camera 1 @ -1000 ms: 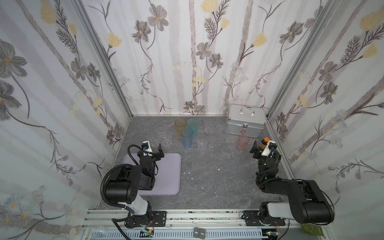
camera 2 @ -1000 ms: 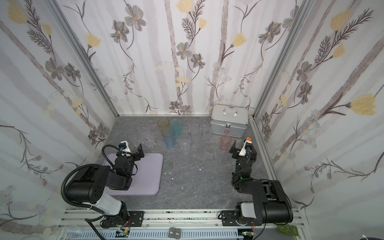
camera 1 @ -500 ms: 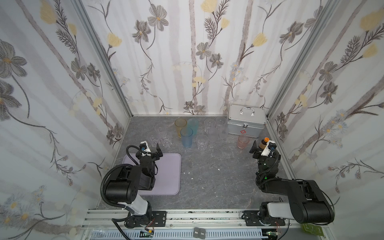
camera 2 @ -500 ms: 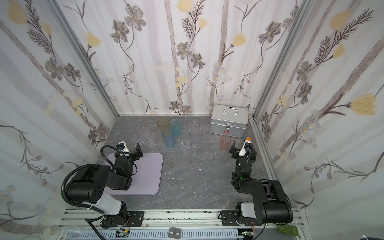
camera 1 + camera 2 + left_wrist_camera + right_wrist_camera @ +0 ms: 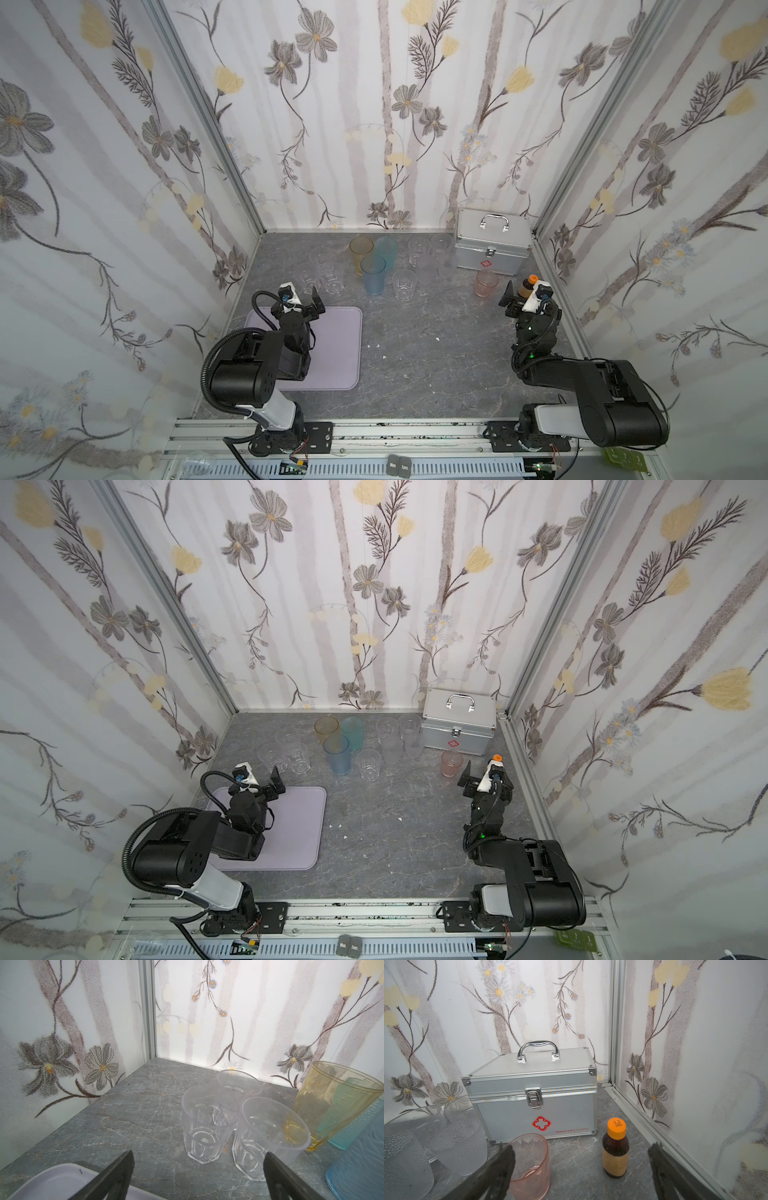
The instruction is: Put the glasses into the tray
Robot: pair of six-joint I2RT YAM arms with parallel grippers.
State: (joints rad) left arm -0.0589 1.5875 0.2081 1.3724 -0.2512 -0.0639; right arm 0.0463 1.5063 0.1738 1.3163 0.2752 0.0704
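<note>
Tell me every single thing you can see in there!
Tray: one, lilac, front left, holding no glasses.
Case: one, silver, back right corner.
Tall tumblers: three, amber, teal and blue, back middle.
Clear glasses: about six, see-through, either side of those.
Frosted glasses: two, whitish, beside the case.
Pink glass: one, pink, before the case.
Bottle: one, brown, orange cap, right wall.
Left end effector: one, black, open, by tray's far edge.
Right end effector: one, black, open, near bottle.

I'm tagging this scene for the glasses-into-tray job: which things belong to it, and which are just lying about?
Job: glasses, including the pink one; tray.
Lying about: metal case; brown bottle.
</note>
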